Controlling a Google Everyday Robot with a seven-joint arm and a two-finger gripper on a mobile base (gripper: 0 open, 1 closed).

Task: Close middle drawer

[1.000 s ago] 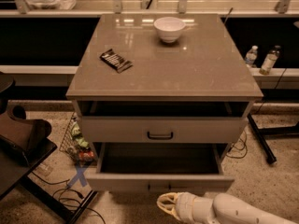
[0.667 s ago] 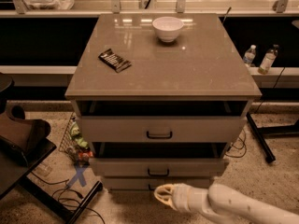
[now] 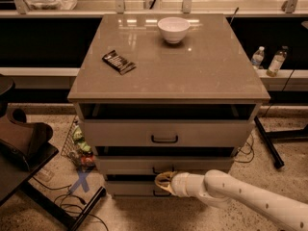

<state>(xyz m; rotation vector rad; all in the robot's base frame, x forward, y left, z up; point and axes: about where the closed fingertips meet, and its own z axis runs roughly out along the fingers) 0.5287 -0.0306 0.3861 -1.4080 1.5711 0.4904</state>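
Note:
The middle drawer (image 3: 192, 165) is the second of three in the grey-beige cabinet. Its flat front with a small black bar handle (image 3: 161, 170) stands nearly flush, only a dark slit above it. My gripper (image 3: 162, 181) is at the end of the white arm coming from the lower right. It sits against the drawer front just below the handle. The top drawer (image 3: 163, 133) stands slightly out. The lowest drawer (image 3: 130, 189) is partly hidden behind the gripper.
On the cabinet top (image 3: 192, 76) are a white bowl (image 3: 173, 29) and a dark snack bar (image 3: 118, 61). A black stand (image 3: 29, 148) is at the left, cables and a basket (image 3: 79, 146) on the floor. Two bottles (image 3: 276, 61) stand at the right.
The middle drawer has gone from far pulled out to almost shut. My gripper has moved forward toward the cabinet, staying against the drawer front.

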